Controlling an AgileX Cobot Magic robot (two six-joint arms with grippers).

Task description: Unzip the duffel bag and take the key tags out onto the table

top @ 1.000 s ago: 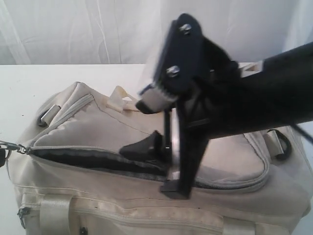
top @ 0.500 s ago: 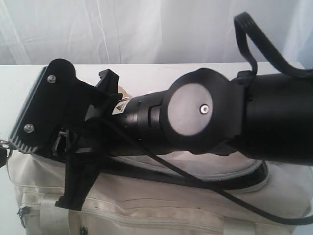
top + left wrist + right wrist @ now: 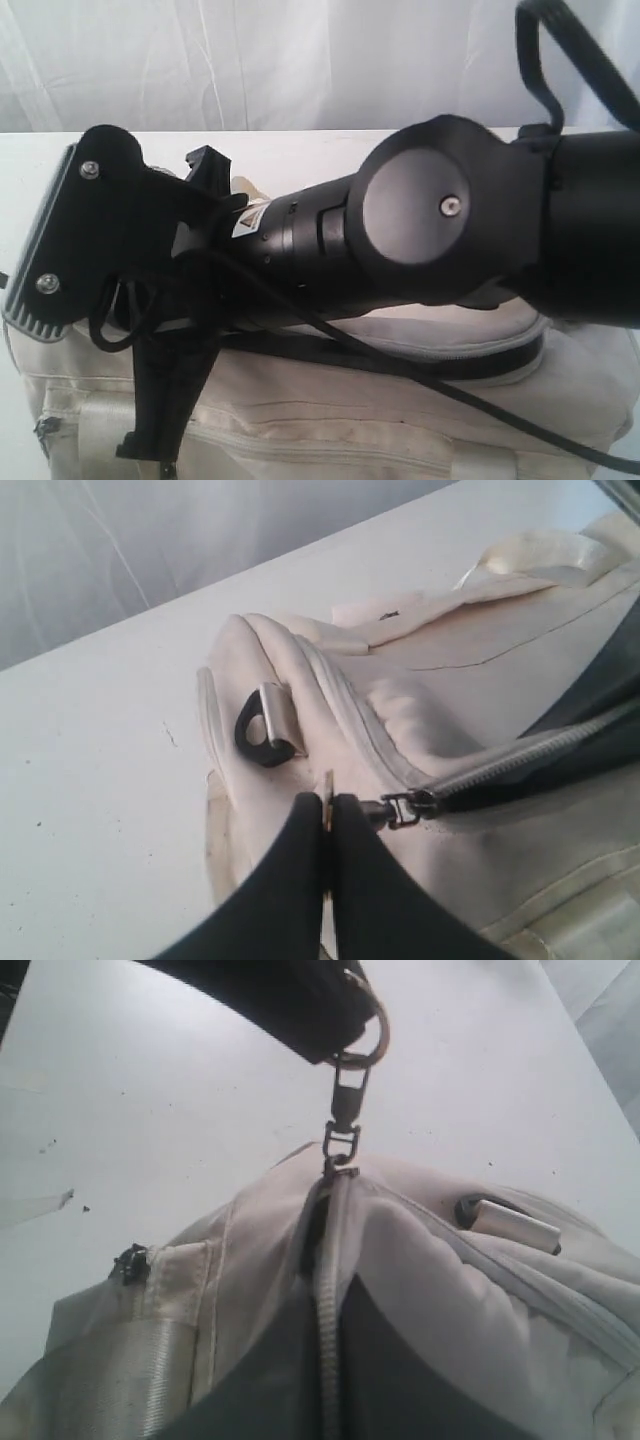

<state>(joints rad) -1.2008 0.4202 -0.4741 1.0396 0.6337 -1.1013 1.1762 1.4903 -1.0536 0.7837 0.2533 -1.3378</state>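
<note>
Exterior view: white table (image 3: 300,150), white curtain (image 3: 250,60) behind.

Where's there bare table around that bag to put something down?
Bare table lies off the duffel bag's end, between it and the curtain; a strip also runs behind the bag in the exterior view. Crowded: over the bag itself, where the right arm stretches across and the left gripper pinches the zipper pull.
</note>
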